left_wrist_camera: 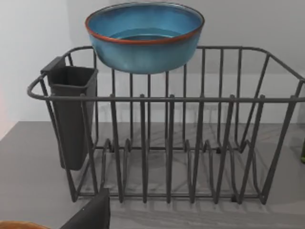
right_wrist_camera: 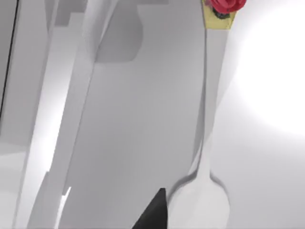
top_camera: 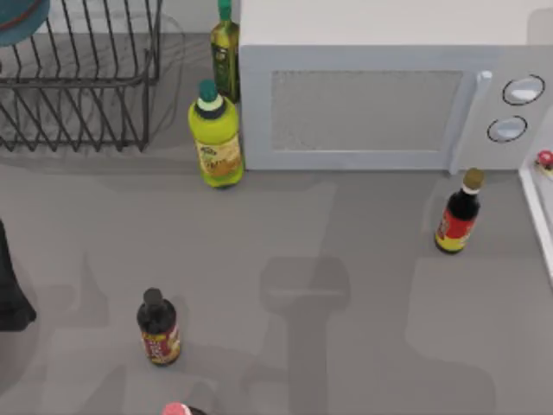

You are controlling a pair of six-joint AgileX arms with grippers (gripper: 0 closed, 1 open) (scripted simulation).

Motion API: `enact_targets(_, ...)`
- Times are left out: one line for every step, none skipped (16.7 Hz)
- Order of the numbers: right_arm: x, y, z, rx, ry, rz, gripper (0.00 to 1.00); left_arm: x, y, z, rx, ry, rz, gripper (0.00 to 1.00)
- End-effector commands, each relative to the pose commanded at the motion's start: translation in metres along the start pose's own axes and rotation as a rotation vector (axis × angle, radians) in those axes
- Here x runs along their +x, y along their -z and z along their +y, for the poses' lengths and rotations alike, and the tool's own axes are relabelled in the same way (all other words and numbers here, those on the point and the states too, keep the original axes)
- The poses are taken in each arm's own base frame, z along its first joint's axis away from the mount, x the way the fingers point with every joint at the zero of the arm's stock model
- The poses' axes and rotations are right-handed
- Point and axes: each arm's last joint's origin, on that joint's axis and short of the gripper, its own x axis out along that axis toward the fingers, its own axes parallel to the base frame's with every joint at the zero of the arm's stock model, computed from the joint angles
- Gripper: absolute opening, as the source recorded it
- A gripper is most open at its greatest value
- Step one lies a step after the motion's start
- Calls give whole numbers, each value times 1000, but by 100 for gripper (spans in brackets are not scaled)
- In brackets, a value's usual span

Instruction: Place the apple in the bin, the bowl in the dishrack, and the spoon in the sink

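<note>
Grey tabletop (top_camera: 346, 285), microwave (top_camera: 380, 104) at far centre. Top view: dishrack (top_camera: 82, 95) far left, the bowl (top_camera: 19, 19) at its far-left corner; my left arm (top_camera: 10, 294) at the left edge.

Left wrist view adds detail: bowl (left_wrist_camera: 144, 38) upright and empty at the rack's (left_wrist_camera: 167, 143) far top rail, resting or hovering unclear; dark cutlery cup (left_wrist_camera: 71, 114) hangs on one end.

Right wrist view: spoon (right_wrist_camera: 210, 133) lying on a pale surface, my right gripper (right_wrist_camera: 153, 213) just beside its scoop.

Both grips: cannot tell.
</note>
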Motion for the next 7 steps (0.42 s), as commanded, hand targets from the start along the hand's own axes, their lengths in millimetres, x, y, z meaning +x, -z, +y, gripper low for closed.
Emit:
enact_targets(0, 0, 0, 0, 0, 0, 98, 0, 0, 0, 0, 0, 0, 100)
enact_targets(0, 0, 0, 0, 0, 0, 100, 0, 0, 0, 0, 0, 0, 100)
enact_targets(0, 0, 0, 0, 0, 0, 100, 0, 0, 0, 0, 0, 0, 100)
enact_targets(0, 0, 0, 0, 0, 0, 100, 0, 0, 0, 0, 0, 0, 100)
enact_targets(0, 0, 0, 0, 0, 0, 100, 0, 0, 0, 0, 0, 0, 100)
enact_targets(0, 0, 0, 0, 0, 0, 100, 0, 0, 0, 0, 0, 0, 100)
enact_targets(0, 0, 0, 0, 0, 0, 100, 0, 0, 0, 0, 0, 0, 100)
